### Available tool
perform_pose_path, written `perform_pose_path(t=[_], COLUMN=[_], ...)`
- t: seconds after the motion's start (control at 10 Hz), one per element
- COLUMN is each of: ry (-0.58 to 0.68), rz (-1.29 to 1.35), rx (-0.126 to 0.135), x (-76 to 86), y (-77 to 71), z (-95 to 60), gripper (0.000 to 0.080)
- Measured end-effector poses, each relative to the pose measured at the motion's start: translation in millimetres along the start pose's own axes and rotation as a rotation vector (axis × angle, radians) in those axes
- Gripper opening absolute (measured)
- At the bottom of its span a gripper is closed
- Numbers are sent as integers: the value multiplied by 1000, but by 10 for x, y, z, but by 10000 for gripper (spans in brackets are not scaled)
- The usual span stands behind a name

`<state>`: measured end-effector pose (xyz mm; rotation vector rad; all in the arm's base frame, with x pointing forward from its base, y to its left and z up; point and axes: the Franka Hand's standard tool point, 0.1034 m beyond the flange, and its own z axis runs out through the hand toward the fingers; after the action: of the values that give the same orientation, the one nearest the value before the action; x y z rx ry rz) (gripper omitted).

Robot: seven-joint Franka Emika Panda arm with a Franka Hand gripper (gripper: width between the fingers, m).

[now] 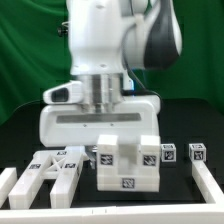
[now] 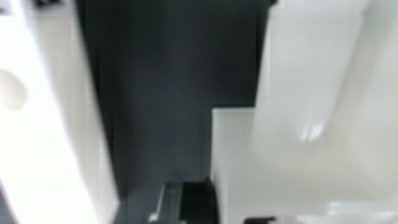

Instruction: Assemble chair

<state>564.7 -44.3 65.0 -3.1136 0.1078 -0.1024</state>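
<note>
Watching from the bench, L to R in exterior view: loose notched parts (image 1: 55, 165) w/ tags lie flat on the dark table (image 1: 20, 130) at the view's left. The part-built chair block (image 1: 125, 165) is centre-front, white, stepped, tags on its faces, long side approx. across the view. 2 small cubes (image 1: 168, 152) sit near it on the view's right. The gripper (image 1: 100, 125) is down at the block. Fingers hidden; wrist view blurred white and dark. Can't tell if clenched or released.
</note>
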Motion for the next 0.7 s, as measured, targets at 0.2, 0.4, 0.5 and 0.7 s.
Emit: perform_pose_path(t=[0.2,0.4,0.5,0.7], ry=[-187,-313,-423,-557], rz=[-5,0,2,0], rx=[6,18,28,40], x=[-21,-103,-135,-151], y=[-67,-72,-87,-106], z=[-131,-77,-81,-44], gripper=[34,34,34,34])
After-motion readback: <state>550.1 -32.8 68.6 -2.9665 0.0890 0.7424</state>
